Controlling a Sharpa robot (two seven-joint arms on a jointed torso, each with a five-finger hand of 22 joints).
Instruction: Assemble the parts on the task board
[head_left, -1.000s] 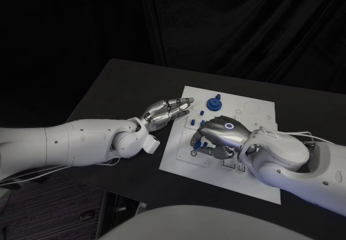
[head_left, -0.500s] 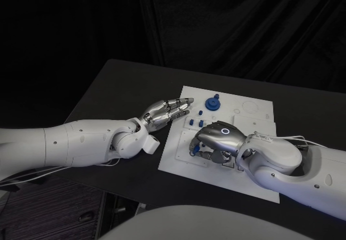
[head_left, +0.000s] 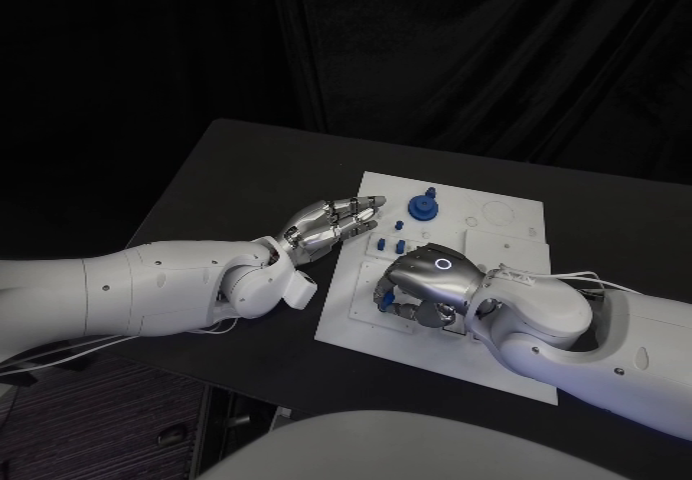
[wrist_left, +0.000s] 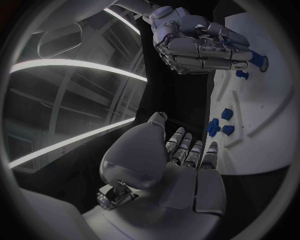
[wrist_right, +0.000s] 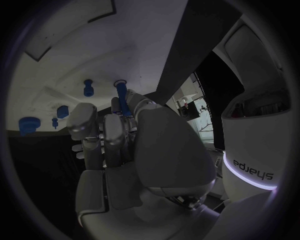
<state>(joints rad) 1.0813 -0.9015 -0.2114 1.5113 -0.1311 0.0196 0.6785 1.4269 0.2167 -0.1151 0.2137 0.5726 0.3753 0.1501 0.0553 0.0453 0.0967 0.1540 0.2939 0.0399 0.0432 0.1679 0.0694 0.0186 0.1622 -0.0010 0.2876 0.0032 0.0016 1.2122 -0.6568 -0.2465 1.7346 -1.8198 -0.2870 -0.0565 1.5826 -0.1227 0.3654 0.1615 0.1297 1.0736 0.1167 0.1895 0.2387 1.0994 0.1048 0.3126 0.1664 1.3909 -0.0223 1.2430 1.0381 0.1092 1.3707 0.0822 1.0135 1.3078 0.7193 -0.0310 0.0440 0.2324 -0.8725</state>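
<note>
Black worktop (head_left: 231, 180), white board (head_left: 498, 240) centre frame. Right hand (head_left: 428, 287) curled, pinching blue peg (wrist_right: 122, 96). Left hand (head_left: 332, 222) flat, fingers together, holding nothing.

You see the task board (head_left: 505, 225), a flat white plate lying on the black bench (head_left: 231, 180). A big round blue part (head_left: 426, 207) with a little knob on top stands near the far edge of the board. Two small blue parts (head_left: 389, 244) sit side by side just nearer to you. A long thin blue peg (wrist_right: 122, 98) stands up from the board, right against the fingers of the right robot hand (head_left: 427, 283).
</note>
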